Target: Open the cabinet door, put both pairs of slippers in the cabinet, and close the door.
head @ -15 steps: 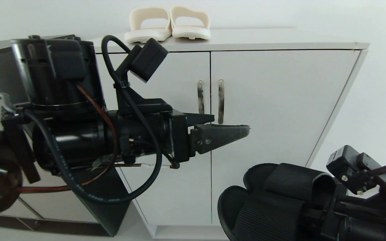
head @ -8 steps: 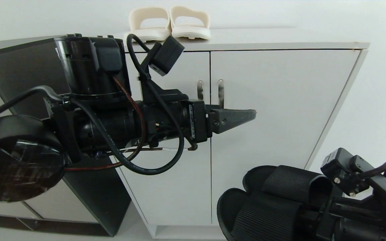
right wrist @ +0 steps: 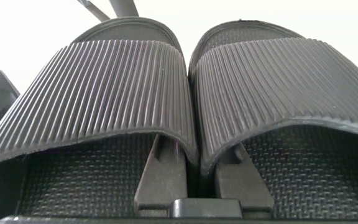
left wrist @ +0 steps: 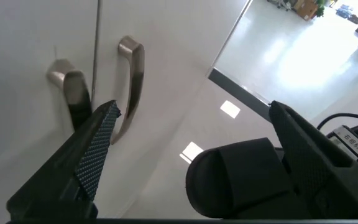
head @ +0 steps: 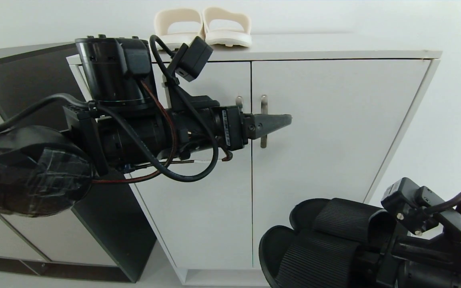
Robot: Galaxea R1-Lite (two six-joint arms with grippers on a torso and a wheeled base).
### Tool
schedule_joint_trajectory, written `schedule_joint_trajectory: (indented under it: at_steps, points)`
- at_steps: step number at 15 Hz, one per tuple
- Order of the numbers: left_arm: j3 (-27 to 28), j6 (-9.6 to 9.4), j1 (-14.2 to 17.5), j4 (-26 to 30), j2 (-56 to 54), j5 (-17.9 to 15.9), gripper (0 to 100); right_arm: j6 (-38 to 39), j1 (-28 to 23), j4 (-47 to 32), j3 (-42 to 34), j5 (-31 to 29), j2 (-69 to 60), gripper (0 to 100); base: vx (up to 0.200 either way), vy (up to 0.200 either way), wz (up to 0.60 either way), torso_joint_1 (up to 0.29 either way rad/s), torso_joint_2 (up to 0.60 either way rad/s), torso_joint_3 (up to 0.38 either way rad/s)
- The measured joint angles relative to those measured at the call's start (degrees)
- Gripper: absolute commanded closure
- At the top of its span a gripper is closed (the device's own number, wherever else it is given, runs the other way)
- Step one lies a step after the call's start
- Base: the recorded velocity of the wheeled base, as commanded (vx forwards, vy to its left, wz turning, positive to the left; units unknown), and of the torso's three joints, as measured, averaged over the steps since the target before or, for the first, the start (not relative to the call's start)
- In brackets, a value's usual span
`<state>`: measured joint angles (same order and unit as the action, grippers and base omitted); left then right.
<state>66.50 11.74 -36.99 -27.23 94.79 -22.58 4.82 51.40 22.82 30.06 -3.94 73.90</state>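
Observation:
The white cabinet (head: 334,132) has both doors shut, with two metal handles (head: 263,105) at the centre seam. A cream pair of slippers (head: 202,28) rests on its top, toward the left. My left gripper (head: 284,119) is level with the handles and just in front of them. In the left wrist view this gripper (left wrist: 194,118) is open, with one fingertip (left wrist: 101,127) beside the handles (left wrist: 132,81). My right gripper (right wrist: 197,168) is shut on the black pair of slippers (right wrist: 185,93), pinching their inner walls together. It holds the black slippers (head: 326,240) low before the right door.
A dark glossy panel (head: 22,80) stands against the cabinet's left side. A white wall rises behind and to the right. The cabinet top (head: 334,44) is bare to the right of the cream pair. Pale floor shows under the cabinet.
My left gripper has stayed at about the same height and drawn closer to the doors. The right gripper with the black slippers has barely moved.

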Motion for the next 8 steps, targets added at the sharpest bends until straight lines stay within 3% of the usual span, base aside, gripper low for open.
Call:
schedule_joint_trajectory:
  at_steps: [8]
  points:
    - [5.2, -0.06, 0.7, 0.1, 6.0, 1.1, 0, 0.0, 0.0, 0.0, 0.1, 0.0, 0.0, 100, 0.0, 0.0, 0.0, 0.0, 0.0, 0.0]
